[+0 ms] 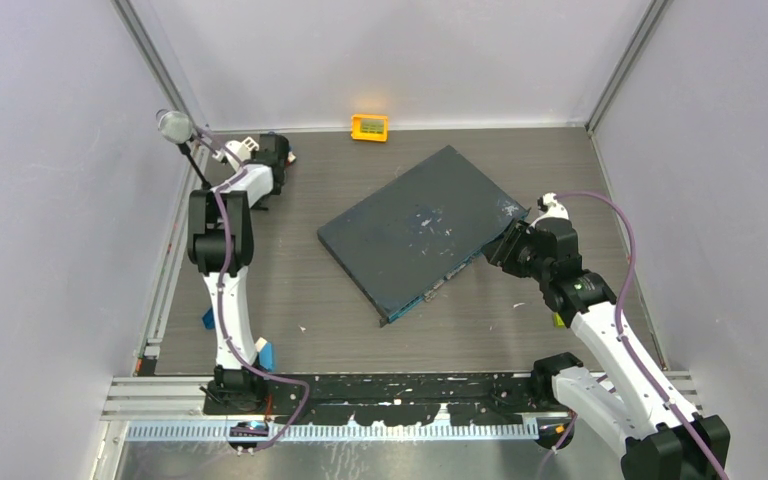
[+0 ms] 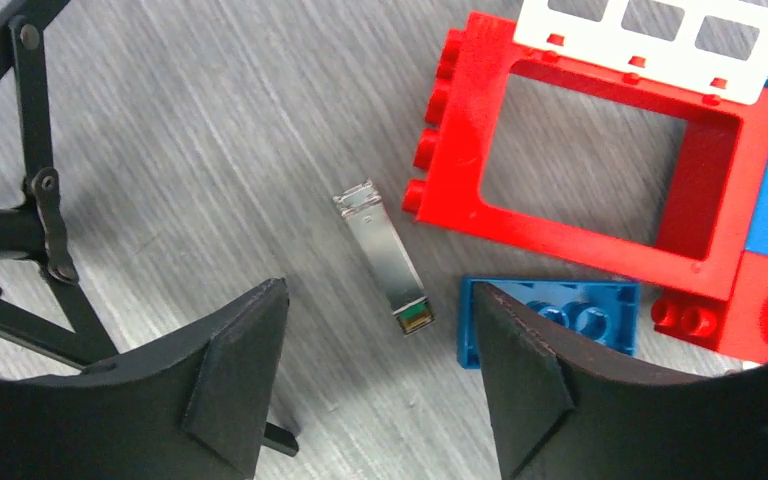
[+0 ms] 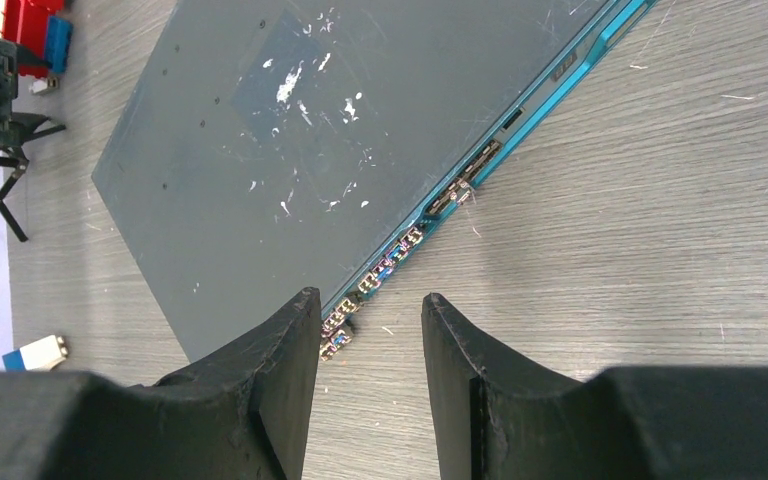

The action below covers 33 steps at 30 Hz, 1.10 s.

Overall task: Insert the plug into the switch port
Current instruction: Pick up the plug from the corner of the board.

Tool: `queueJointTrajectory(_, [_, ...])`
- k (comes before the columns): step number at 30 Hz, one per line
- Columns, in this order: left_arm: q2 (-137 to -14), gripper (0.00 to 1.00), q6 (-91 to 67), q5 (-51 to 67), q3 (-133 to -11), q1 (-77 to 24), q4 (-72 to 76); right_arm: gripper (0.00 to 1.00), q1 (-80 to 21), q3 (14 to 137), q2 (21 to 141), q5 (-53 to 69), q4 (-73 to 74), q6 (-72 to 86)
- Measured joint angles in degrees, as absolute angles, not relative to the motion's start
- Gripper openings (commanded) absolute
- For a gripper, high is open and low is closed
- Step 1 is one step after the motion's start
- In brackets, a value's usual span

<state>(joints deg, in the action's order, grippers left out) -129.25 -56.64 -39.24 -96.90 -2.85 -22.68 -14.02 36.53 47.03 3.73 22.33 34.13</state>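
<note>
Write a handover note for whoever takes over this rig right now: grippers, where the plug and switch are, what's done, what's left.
Left gripper: open, above the plug, which lies flat on the table between its fingers, next to a red block and a blue block.
Right gripper: open, empty, over the switch at its teal front edge, by the port row.
Done: nothing gripped, plug not inserted.
To do: grasp the plug, carry it to the switch, push it into a port.

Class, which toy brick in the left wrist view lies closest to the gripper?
The small flat blue brick, partly behind one finger; the red frame lies farther off.
</note>
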Motion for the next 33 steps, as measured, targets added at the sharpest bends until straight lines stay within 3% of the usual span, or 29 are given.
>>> queueJointTrajectory(14, [-126.0,0.77,-55.4,-38.7,-90.6,-2.8,-17.9,0.47,-14.0,36.5,47.0,4.3,22.3,33.9])
queueJointTrajectory(24, [-123.0,0.81,-50.3,-30.0,-83.0,-2.2,-1.7,0.47,-14.0,36.5,47.0,4.7,22.3,33.5])
queueJointTrajectory(33, [-121.6,0.81,-52.2,-31.1,-81.2,-2.2,-2.2,0.47,-14.0,36.1,47.7,5.1,22.3,33.5])
